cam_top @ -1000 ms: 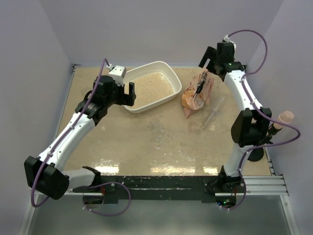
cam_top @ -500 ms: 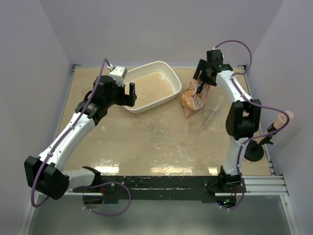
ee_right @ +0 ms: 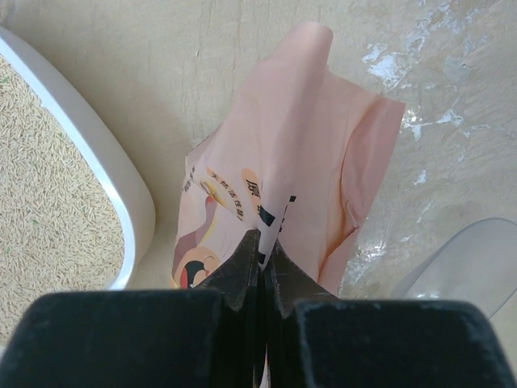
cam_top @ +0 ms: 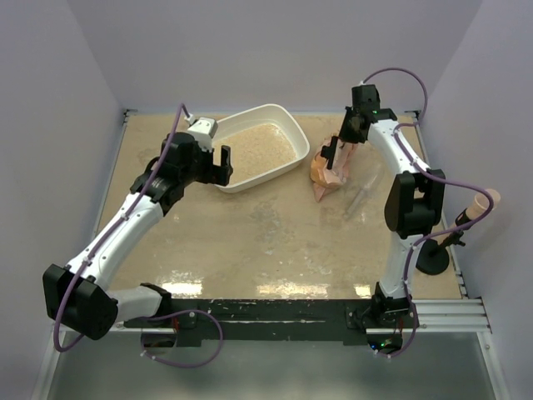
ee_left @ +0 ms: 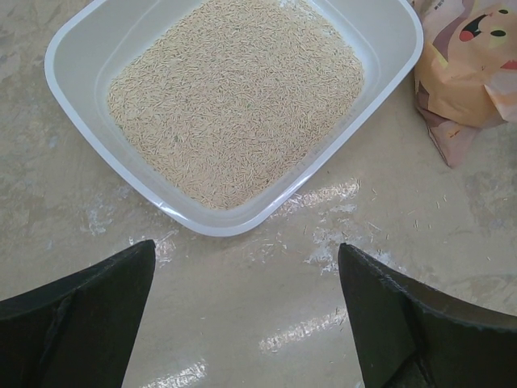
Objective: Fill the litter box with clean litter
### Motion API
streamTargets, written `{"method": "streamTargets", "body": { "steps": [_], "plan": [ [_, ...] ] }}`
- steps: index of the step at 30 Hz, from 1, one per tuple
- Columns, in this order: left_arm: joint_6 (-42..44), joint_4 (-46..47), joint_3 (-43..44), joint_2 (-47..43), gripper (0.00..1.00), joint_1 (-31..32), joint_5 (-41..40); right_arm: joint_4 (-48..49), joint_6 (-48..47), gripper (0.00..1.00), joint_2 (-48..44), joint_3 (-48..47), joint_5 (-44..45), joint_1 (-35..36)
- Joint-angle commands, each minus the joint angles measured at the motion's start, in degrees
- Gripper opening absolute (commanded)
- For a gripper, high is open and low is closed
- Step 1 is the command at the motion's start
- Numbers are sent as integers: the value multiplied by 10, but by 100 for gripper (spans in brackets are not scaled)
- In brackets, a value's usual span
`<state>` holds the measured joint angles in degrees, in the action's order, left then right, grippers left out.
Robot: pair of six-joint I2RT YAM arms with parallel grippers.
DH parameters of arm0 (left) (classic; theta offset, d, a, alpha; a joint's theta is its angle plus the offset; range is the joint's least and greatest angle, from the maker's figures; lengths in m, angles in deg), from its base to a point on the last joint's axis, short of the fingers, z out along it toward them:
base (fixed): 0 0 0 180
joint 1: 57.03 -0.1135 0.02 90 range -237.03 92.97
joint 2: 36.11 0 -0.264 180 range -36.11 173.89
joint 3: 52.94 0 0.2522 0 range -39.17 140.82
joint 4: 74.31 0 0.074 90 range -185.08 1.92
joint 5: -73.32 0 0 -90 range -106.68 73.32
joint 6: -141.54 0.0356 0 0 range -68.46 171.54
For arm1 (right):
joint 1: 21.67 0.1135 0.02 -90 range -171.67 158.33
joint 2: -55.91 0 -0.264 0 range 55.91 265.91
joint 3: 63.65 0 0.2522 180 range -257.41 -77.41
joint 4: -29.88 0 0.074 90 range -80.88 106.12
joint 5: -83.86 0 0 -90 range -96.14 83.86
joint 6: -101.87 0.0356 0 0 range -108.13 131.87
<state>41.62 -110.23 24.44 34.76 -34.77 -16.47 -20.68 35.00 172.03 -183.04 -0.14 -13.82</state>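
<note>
The white litter box [cam_top: 281,114] stands at the back centre, its floor covered with pale clean litter [cam_top: 260,148]. In the left wrist view the litter [ee_left: 234,97] is only a shallow layer in the box [ee_left: 71,97]. My left gripper [cam_top: 211,163] hovers open over the table just in front of the box's near-left corner, its jaws [ee_left: 246,246] wide apart with nothing between them. To the right of the box lies the orange-pink printed bag [cam_top: 325,173]. My right gripper [cam_top: 332,155] is shut on a raised fold of the bag [ee_right: 315,145], the fingers [ee_right: 242,263] pinching the film.
A clear plastic piece [cam_top: 364,193] lies on the table right of the bag [ee_right: 464,259]. A black stand [cam_top: 433,260] with a pink-tipped rod [cam_top: 481,202] sits at the right edge. Loose grains [cam_top: 268,213] speckle the tabletop. Walls close in on three sides.
My right gripper came down from the back corner onto the bag and shut on its top fold. The left arm shifted only slightly and stayed open.
</note>
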Motion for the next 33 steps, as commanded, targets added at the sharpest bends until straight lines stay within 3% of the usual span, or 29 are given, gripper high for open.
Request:
{"method": "streamTargets", "body": {
  "steps": [1, 12, 20, 26, 33],
  "plan": [
    [-2, 11, -2, -24, 100, 1, 0, -18, -22, 0, -47, -31, -24, 4],
    [-12, 13, -16, -30, 100, 1, 2, -21, -55, 0, -189, -9, -56, 14],
    [-18, 9, -17, -48, 100, 1, 8, -57, -91, 0, -237, -41, -97, 65],
    [-25, -3, -15, -77, 100, 1, 18, -89, -141, 0, -253, -81, -163, 146],
    [-22, -32, -15, -120, 100, 1, 29, -115, -214, 0, -262, -68, -200, 296]
  ]
}}
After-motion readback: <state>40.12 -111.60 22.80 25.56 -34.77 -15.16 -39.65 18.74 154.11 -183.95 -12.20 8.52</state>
